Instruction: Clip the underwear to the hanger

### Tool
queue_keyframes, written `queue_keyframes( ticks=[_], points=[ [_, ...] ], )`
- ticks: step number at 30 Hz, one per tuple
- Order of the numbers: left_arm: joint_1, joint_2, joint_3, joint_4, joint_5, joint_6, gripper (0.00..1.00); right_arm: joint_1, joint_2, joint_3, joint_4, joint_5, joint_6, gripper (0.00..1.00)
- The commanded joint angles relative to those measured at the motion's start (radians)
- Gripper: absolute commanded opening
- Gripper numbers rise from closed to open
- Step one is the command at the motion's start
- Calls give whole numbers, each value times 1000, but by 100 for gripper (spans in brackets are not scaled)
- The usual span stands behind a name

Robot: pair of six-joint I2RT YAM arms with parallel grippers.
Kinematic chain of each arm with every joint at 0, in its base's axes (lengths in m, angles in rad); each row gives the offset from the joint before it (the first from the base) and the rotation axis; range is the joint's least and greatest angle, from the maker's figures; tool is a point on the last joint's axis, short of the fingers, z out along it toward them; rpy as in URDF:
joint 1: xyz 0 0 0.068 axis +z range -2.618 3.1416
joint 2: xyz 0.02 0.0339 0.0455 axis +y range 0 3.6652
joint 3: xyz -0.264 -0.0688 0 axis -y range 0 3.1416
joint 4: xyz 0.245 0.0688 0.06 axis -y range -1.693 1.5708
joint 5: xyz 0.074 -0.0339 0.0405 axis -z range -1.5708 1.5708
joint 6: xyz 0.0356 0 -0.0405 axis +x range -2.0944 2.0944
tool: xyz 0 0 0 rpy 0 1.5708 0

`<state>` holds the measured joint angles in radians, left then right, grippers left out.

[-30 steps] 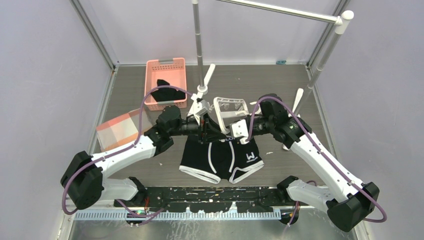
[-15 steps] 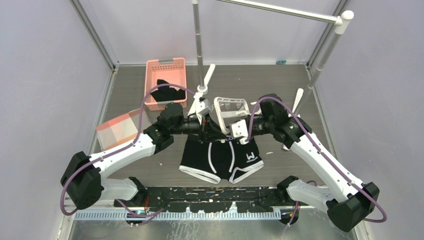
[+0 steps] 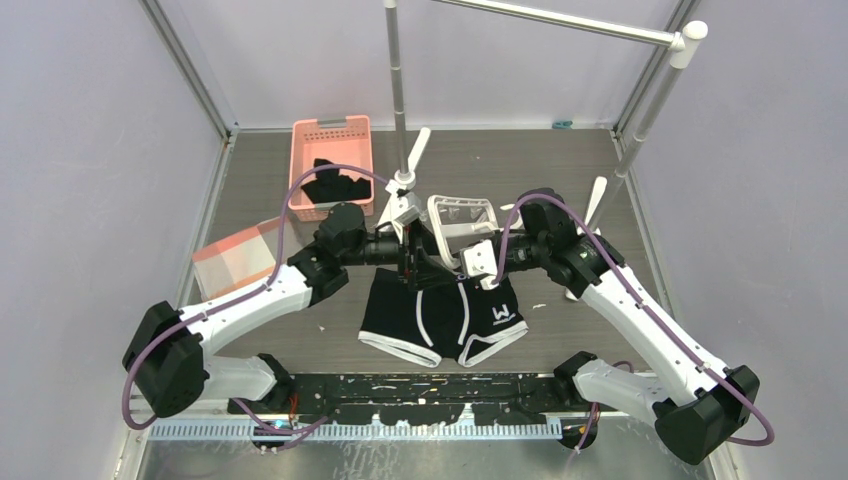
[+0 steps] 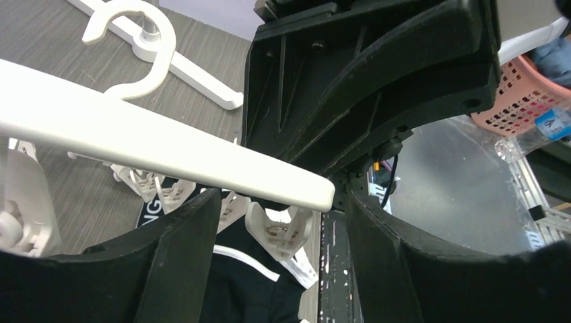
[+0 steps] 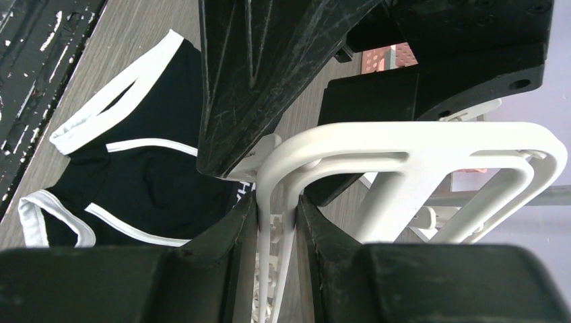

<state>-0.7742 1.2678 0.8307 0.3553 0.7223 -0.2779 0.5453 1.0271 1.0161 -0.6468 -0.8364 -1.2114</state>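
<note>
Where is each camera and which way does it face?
Top external: above and behind the robot, looking down; left arm and right arm meet at the hanger by the underwear.
Left wrist: looks along open left gripper at hanger clips.
Right wrist: looks along right gripper, shut on hanger.
All three share hanger and underwear.

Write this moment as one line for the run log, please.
left gripper open at hanger | right gripper shut on hanger | underwear below clips, attachment unclear
</note>
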Motion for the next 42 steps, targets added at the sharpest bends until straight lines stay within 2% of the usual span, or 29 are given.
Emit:
queue_keyframes(
  ticks=[1,7,10,19,42],
  points=[
    [1,-10,-13,126,-9,-65,72,-1,-44,40,84,-33,-50,1],
    [14,-16,-74,279,-43,-220,81,-1,-50,42,87,-35,-48,1],
    [19,-18,-96,337,-57,-278,82,-1,-52,41,87,-35,-48,1],
    [31,-30,-123,376,-64,-339,82,0,-55,40,85,-35,-45,0],
    [32,-5,-127,394,31,-334,57,-1,-59,41,85,-34,-48,1]
  ],
)
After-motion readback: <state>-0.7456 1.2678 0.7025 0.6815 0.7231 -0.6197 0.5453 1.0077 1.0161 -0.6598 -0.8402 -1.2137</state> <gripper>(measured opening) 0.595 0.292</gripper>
